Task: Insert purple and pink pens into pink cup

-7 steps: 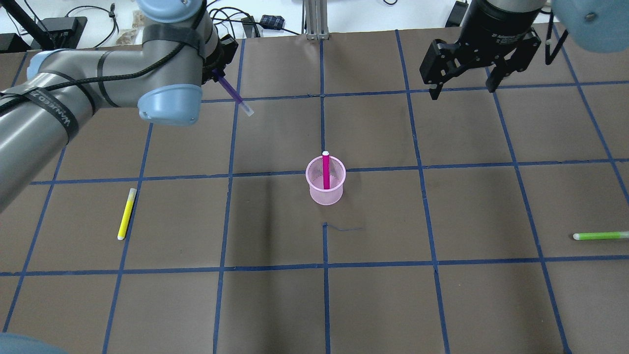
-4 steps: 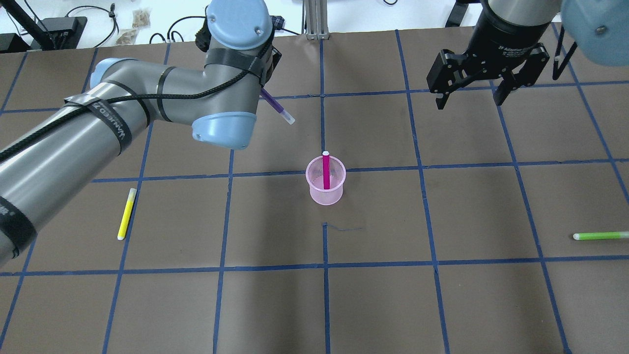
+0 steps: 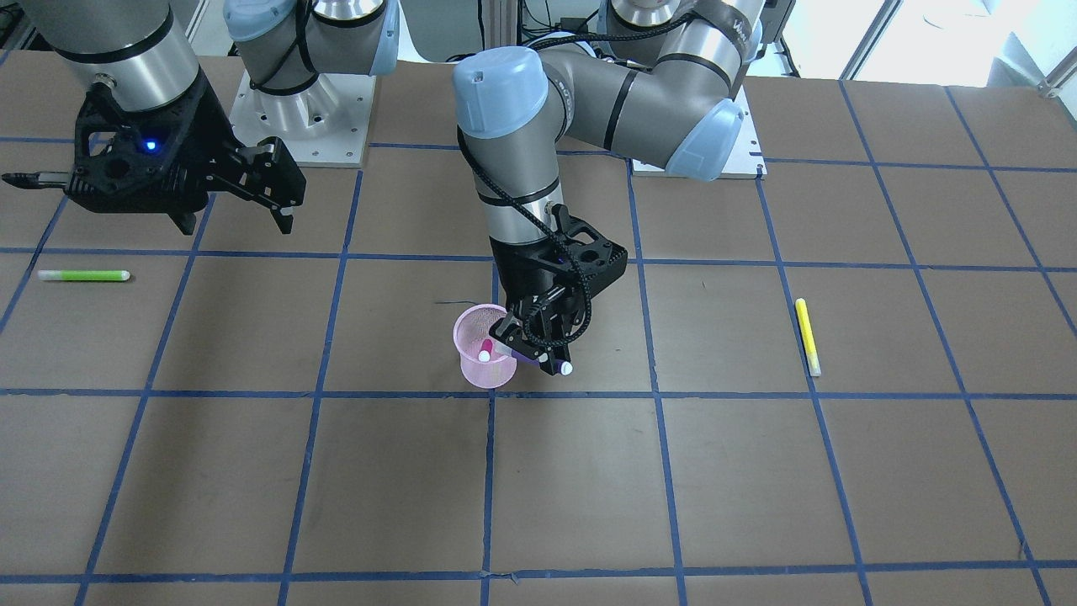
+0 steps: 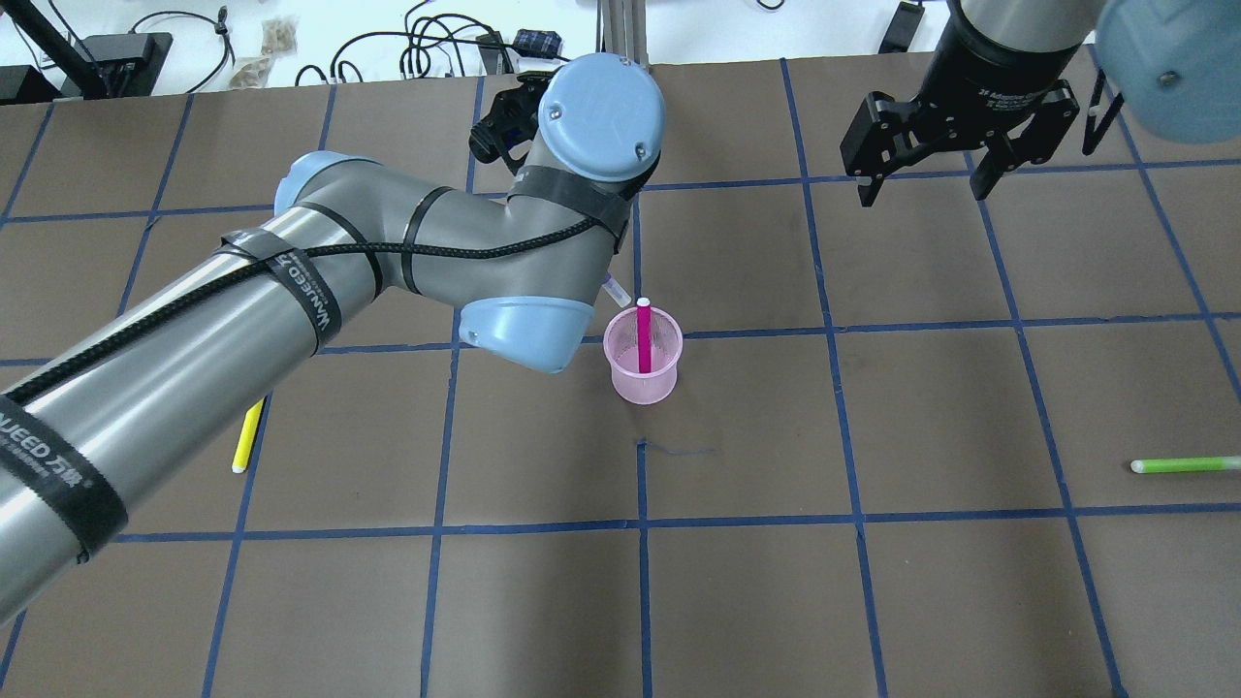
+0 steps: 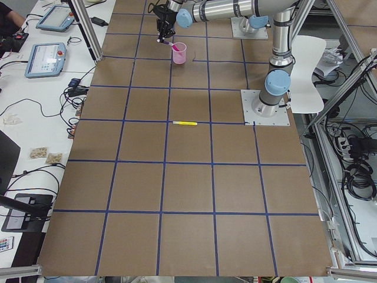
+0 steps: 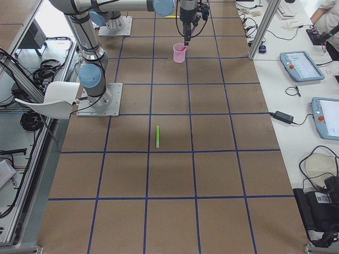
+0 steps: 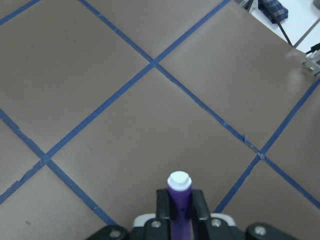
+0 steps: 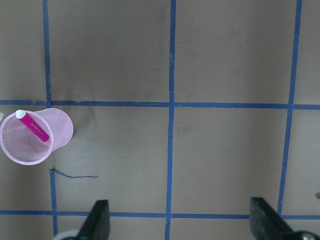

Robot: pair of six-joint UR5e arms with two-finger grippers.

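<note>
"Purple pen: position for the log?" asked Ines.

"Clenched in the left gripper and tilted, with a white-tipped end showing past the fingers. It hung just beside the pink cup, at the rim on the side toward the table's left edge. It was not inside. I could not tell whether it touched the rim."

"And the cup?"

"It stood upright about the middle of the table. The pink pen stood in it, leaning on the rim toward the far edge, white cap just above the rim."

"What about the right gripper?"

"Released, jaws spread wide with nothing between them. It hovered over the table toward the far right corner, well apart from the cup."

"Any other items to note?"

"Two. A yellow pen lay flat toward the left edge, partly hidden under the left arm in the overhead view. A green pen lay flat near the right edge. Neither was near a gripper."
</note>
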